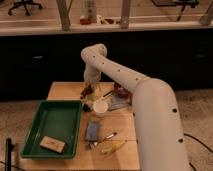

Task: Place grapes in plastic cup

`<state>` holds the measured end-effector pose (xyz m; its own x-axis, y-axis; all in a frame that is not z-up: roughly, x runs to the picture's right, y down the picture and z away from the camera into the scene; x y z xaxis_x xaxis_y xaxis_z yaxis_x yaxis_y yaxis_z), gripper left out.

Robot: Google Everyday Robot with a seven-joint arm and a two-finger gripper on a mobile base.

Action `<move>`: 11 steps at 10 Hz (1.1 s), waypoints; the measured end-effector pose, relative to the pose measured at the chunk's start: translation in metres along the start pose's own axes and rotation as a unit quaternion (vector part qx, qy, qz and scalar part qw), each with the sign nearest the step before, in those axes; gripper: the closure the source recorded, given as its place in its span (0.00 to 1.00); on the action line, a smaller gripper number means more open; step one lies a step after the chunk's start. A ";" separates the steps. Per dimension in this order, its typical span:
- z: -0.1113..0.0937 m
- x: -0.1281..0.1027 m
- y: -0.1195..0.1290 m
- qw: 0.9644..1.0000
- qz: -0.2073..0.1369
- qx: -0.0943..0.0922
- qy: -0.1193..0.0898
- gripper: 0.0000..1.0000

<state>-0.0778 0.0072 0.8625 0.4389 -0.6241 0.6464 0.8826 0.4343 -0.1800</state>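
My gripper (88,90) hangs from the white arm over the back of the wooden table (65,90), just behind and left of the plastic cup. A small dark reddish lump, the grapes (86,93), sits at its tip, and the gripper looks shut on it. The plastic cup (100,106) is small, whitish and upright near the table's middle, a little in front and to the right of the gripper. It is apart from the grapes.
A green tray (60,117) holding a brown block (52,144) fills the table's left front. A dark-red bowl (120,90) stands at the back right. A small dark object (87,106) lies left of the cup. A blue-grey item (92,131), a utensil (107,136) and a yellow piece (114,146) lie in front.
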 end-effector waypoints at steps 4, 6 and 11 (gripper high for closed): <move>0.010 0.003 -0.002 1.000 -0.022 0.003 -0.003 1.00; 0.014 0.003 -0.002 0.999 -0.041 0.003 -0.001 1.00; 0.019 0.013 -0.005 0.998 -0.069 0.000 0.005 1.00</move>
<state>-0.0795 0.0089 0.8858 0.3142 -0.6850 0.6573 0.9351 0.3430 -0.0895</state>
